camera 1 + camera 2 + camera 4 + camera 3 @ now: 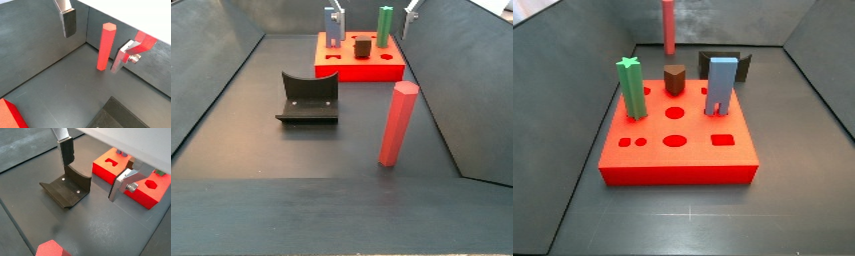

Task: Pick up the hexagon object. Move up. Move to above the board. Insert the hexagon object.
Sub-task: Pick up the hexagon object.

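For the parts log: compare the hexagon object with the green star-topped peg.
The hexagon object is salmon red and stands alone on the floor; the green peg sits in the board. The hexagon object's top is flat, the green peg's star-shaped. Both stand upright, slim and tall. The gripper hangs open over the floor beside the fixture, holding neither.

- Long slim red hexagon bar (397, 124) stands upright on the bench (251, 120), well apart from the thick square red board (358, 68).
- The dark L-shaped fixture (307, 98) sits off to one side.
- The hand (93, 35) is near the bar, not touching.
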You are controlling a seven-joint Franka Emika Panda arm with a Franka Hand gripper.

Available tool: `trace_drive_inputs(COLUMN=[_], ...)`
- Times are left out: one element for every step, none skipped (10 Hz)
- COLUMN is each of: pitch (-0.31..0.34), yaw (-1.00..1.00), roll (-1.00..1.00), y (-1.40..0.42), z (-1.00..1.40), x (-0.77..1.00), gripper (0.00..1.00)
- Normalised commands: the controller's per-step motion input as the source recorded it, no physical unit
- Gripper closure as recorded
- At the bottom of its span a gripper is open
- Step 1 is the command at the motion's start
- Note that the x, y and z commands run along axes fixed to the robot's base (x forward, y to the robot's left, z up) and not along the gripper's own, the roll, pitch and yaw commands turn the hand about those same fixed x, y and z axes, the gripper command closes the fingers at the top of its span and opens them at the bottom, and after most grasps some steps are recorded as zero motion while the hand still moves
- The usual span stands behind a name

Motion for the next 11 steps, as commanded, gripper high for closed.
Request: trace_drive_inputs(pitch=[0.050, 0.013, 0.000, 0.006, 0.000, 0.000, 0.000, 0.000, -0.010, -0.011, -0.001], yaw=[0.09, 0.20, 0.37, 0.45, 0.51, 0.50, 0.46, 0.43, 0.40, 0.39, 0.38], roll=[0.17, 0.05, 0.00, 0.00, 0.00, 0.00, -0.01, -0.03, -0.09, -0.09, -0.07], y=[0.06, 0.31, 0.53, 0.55, 0.49, 0.47, 0.43, 0.39, 0.37, 0.35, 0.30], z=[-0.09, -0.21, -0.23, -0.19, -0.17, -0.15, -0.16, -0.16, -0.21, -0.21, -0.19], x=[0.00, 0.10, 0.14, 0.16, 0.14, 0.15, 0.10, 0.07, 0.08, 0.06, 0.08], gripper=[0.00, 0.00, 0.00, 0.00, 0.00, 0.00, 0.00, 0.00, 0.00, 0.00, 0.00])
